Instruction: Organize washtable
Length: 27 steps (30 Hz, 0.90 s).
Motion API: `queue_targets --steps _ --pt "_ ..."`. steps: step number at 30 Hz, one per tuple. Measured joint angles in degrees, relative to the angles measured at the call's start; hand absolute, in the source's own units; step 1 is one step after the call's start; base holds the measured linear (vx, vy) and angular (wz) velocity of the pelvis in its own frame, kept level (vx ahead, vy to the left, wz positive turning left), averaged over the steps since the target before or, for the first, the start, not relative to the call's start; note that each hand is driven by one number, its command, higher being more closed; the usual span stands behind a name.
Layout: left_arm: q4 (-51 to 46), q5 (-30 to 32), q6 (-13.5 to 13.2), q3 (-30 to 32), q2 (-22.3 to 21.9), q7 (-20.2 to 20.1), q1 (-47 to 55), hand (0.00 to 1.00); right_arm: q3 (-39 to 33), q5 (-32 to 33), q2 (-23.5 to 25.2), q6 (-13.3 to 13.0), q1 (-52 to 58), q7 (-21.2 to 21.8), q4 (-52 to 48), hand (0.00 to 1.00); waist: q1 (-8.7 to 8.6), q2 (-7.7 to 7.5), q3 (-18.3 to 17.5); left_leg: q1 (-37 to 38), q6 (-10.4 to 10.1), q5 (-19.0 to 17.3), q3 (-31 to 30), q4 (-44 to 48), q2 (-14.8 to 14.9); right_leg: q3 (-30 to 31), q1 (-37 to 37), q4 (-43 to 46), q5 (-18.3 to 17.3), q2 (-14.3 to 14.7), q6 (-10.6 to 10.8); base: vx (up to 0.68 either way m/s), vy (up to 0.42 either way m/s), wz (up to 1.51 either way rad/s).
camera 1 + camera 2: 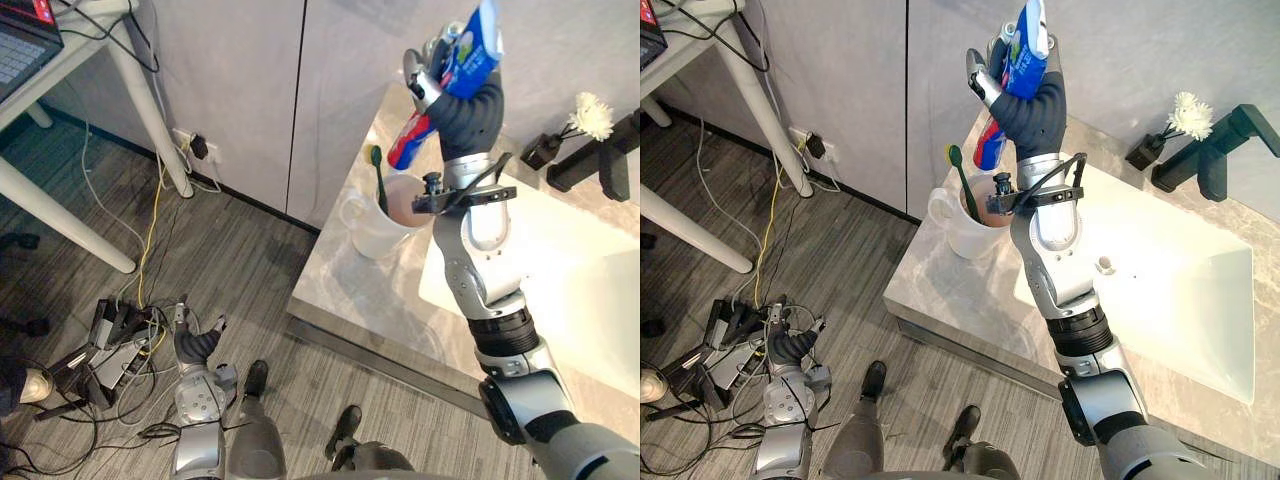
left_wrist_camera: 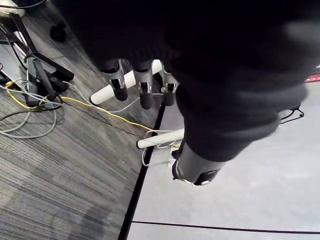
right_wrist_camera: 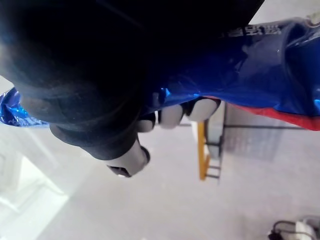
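Bottom left of the head view, the left hand (image 1: pixel 195 340) hangs low over the grey plank floor (image 1: pixel 240 250), loose and a bit spread, holding nothing; the left wrist view agrees, its fingers (image 2: pixel 145 92) hang fairly straight with just floor and wires past them. Right beside that hand there's a messy pile of cables (image 1: pixel 105 350), and a yellow cable (image 1: pixel 150 225) runs from it up toward the socket (image 1: pixel 183 138) on the wall.

Lower middle is the near edge of the marble counter (image 1: pixel 340 295), with the white sink (image 1: pixel 590 275) set into it on the right. The white mug (image 1: pixel 375 228) stands on the counter just left of the sink, handle pointing to frame left; a green toothbrush (image 1: pixel 379 180) stands in it, head up.

The right arm comes in from the lower right and reaches up past the mug. The right hand (image 1: pixel 455 115) is up in the upper right, wrapped tight round the tube (image 1: pixel 470 55); in the right wrist view you can see fingers (image 3: pixel 172 114) curled against the blue foil. The tube is blue with a red lower end and it's tilted; the blue end points to the top of the frame, and the red end sits just above the mug's far rim, can't tell if it touches.

Farther back at the right edge is a black faucet (image 1: pixel 600 155) with a small dark vase (image 1: pixel 543 150) just beside it holding a white flower (image 1: pixel 592 115). Way over in the upper left there's a white table (image 1: pixel 60 215) with a laptop (image 1: pixel 20 40) on it.
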Motion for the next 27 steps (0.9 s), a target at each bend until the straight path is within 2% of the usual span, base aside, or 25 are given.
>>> queue_targets --steps 11,14,20,27 --pt "0.0 0.8 0.0 0.3 0.0 0.0 -0.1 0.0 -1.5 0.0 0.0 -0.5 1.5 0.7 -1.8 1.0 -0.07 -0.17 0.1 -0.7 0.0 0.0 -0.4 0.0 -0.1 -0.1 -0.6 0.2 0.0 -0.1 0.0 0.01 0.001 0.01" --pt "0.0 0.8 0.0 0.8 0.0 -0.1 -0.1 0.0 -2.3 0.0 0.0 -0.9 1.9 0.8 -3.9 1.0 -0.07 -0.37 1.4 -1.0 0.0 0.0 -0.5 0.0 -0.1 -0.3 -0.8 0.2 0.0 -0.1 0.0 0.0 0.004 0.02" --pt "0.0 0.8 0.0 1.0 0.3 -0.1 -0.1 0.0 -4.4 0.0 0.0 -0.9 3.4 0.7 -4.4 1.0 -0.05 -0.82 1.7 -1.8 0.2 0.2 -0.5 0.3 -0.2 -0.3 -1.7 0.3 0.0 -0.2 0.0 0.02 0.003 0.0" --pt "-0.4 0.8 0.0 1.0 0.3 -0.3 -0.1 0.0 -6.5 0.5 0.0 -1.0 4.4 0.6 -6.7 1.0 -1.19 -1.07 1.9 -2.0 0.2 0.2 -0.5 0.3 -0.3 -0.3 -1.9 0.3 0.0 -0.3 0.0 0.02 0.002 0.0"
